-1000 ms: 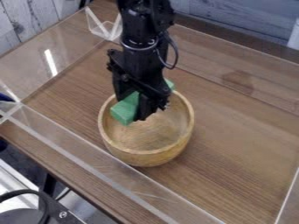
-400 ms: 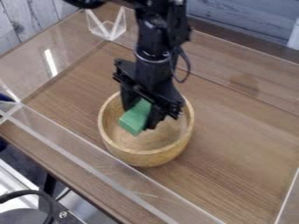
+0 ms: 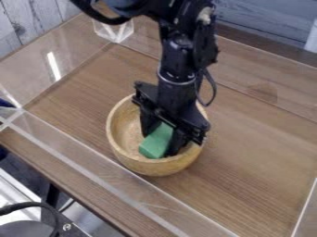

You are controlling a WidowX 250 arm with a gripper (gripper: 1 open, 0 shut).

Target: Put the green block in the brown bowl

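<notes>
Camera view — what sits nearest on the worktop?

— The brown bowl [image 3: 130, 139], toward the near edge, with its rim facing up.

— And your pincer?

— My pincer [image 3: 166, 140] points straight down into the bowl, its jaws clamped on the green block [image 3: 158, 143].

— Where is the block exactly?

— It hangs tilted between my fingers [image 3: 183, 135], inside the bowl's rim, low over the bottom. I cannot tell whether it touches the wood.

— Behind that?

— My arm [image 3: 183, 46] rises toward the far edge.
</notes>
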